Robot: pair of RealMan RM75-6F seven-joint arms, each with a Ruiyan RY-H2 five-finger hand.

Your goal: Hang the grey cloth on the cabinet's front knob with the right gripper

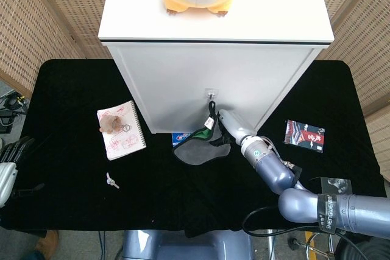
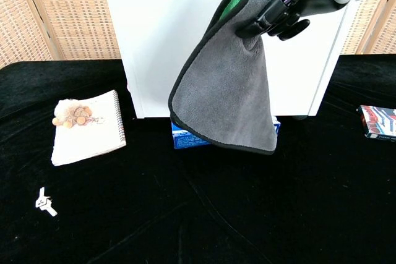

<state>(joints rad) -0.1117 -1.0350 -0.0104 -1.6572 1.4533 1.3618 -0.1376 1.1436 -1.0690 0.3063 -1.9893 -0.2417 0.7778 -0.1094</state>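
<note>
under the dark fingers (image 2: 276, 17) of the right hand (image 2: 291, 4), grey cloth (image 2: 229, 94) pinched tight, hanging down, cabinet (image 1: 183, 83) just behind the fingers

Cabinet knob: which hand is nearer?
Right. The right hand holds the grey cloth just below the knob; the left hand sits at the table's far left edge.

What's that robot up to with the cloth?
It is trying to hang a grey cloth on the small knob on the front of the white cabinet. The right robot hand grips the cloth near its top and holds it against the cabinet front, just below the knob; the cloth hangs down. Whether its loop is on the knob yet is hard to tell. The left robot hand rests at the table's edge.
</note>
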